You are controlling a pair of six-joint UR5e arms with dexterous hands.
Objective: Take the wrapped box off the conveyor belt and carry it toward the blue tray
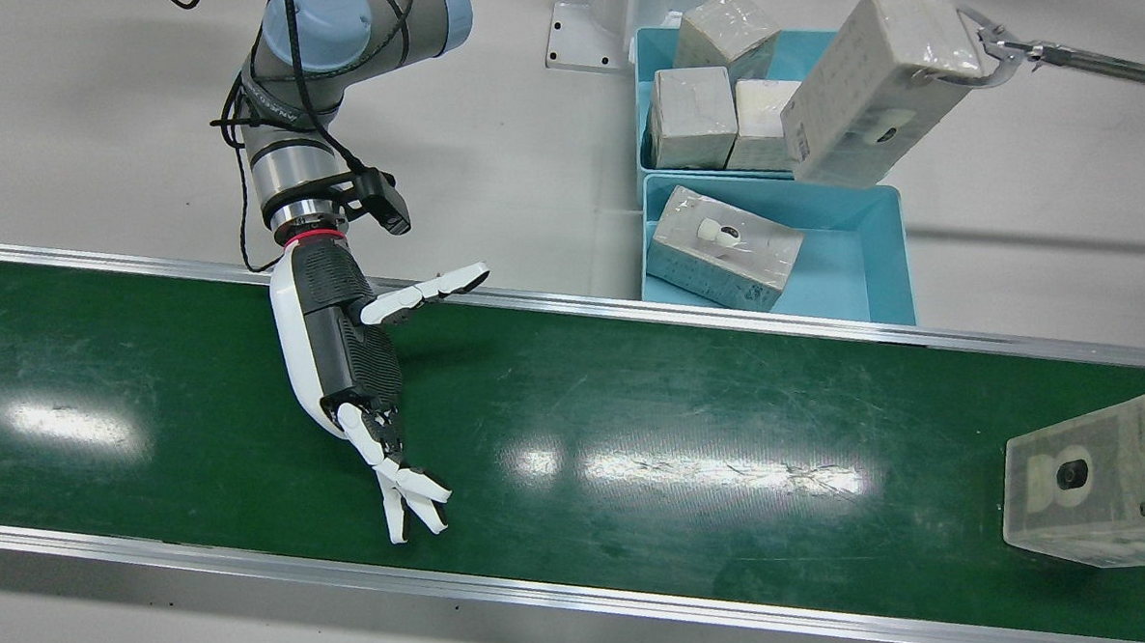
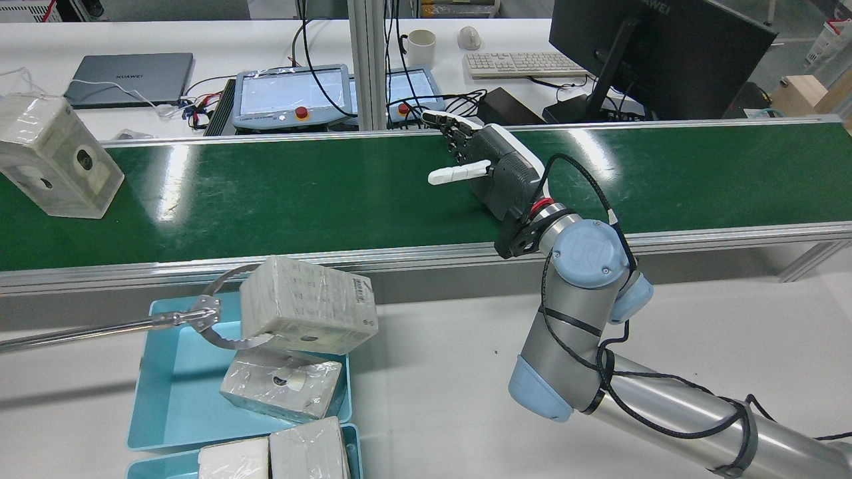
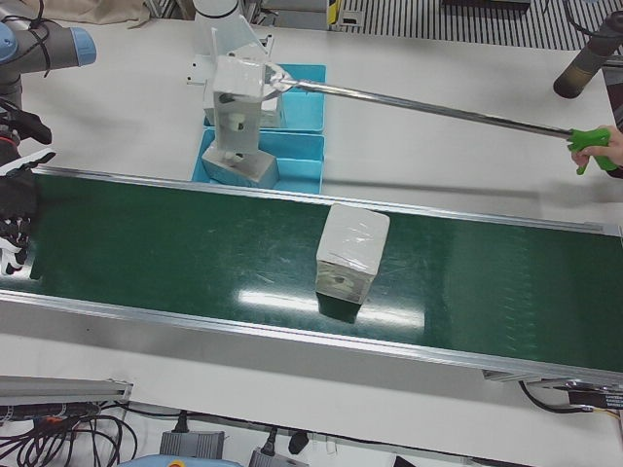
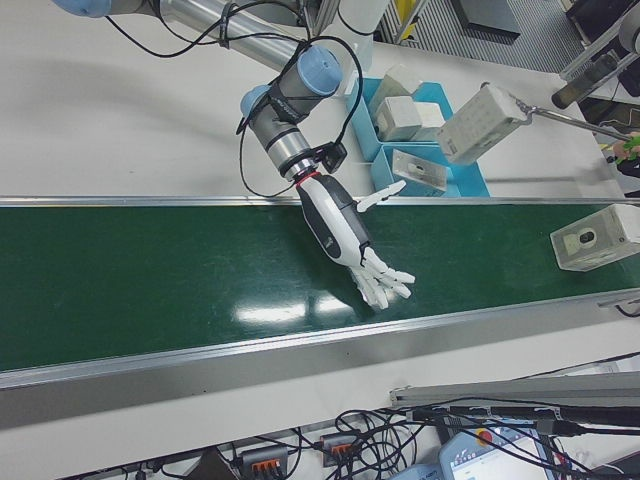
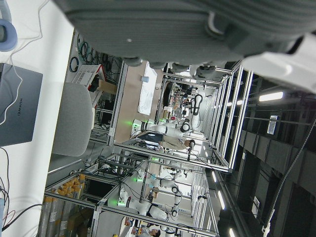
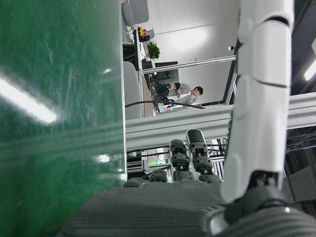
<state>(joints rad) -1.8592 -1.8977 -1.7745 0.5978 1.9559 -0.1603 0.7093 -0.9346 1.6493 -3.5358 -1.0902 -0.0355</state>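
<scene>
Green belt runs the length of the station, and the right hand hovers low over the conveyor belt with its fingers spread and straight, the thumb stuck out to the side, holding nothing. The wrapped box sits on the belt well apart from that hand, at the far end toward the robot's left side, standing on its own with a dark round mark on one face. Behind the belt, on the white tabletop, two blue trays stand touching end to end; the nearer one holds a single wrapped parcel lying tilted, the farther one holds three more. A person's long reach-grabber holds another wrapped parcel in the air above the trays. The left hand shows only as a blurred dark edge in its own camera, and I cannot tell how its fingers are set.
</scene>
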